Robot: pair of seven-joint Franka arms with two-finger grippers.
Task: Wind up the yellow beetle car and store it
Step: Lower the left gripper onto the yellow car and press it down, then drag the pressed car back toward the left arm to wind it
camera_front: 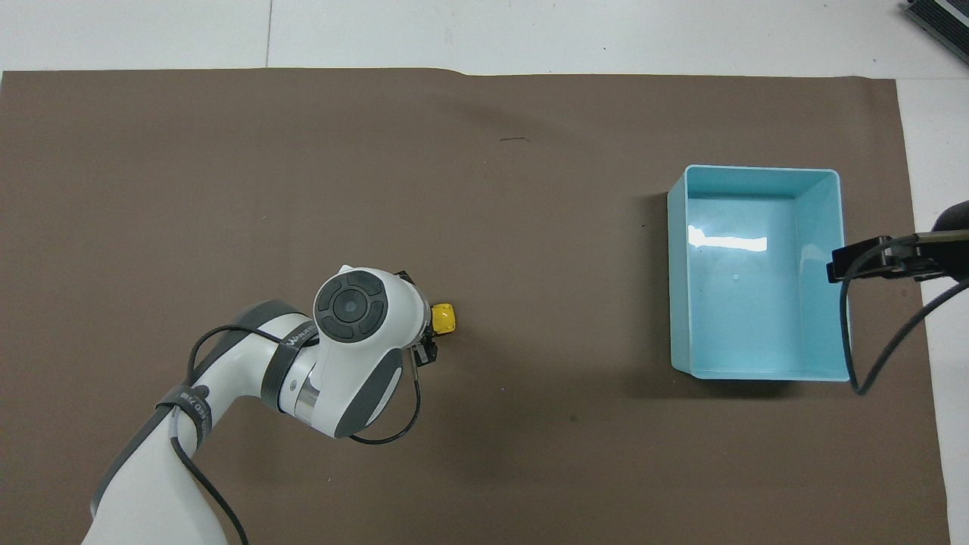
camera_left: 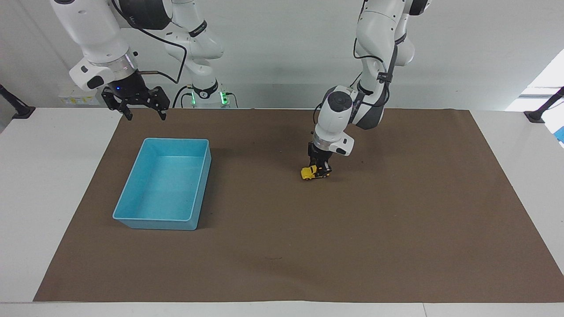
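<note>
The yellow beetle car (camera_left: 309,172) is a tiny yellow toy on the brown mat, near the table's middle. It is tilted, its rear end raised. My left gripper (camera_left: 324,169) is closing on the car's rear end. In the overhead view only the car's front (camera_front: 444,318) shows past the left wrist, and the left gripper (camera_front: 425,338) is mostly hidden under the wrist. My right gripper (camera_left: 141,107) is open and waits in the air over the mat's edge, at the robots' side of the blue bin (camera_left: 192,188).
The empty light-blue bin (camera_front: 831,235) stands on the brown mat (camera_left: 396,229) toward the right arm's end. A black cable of the right arm (camera_front: 870,303) hangs over the bin's edge in the overhead view.
</note>
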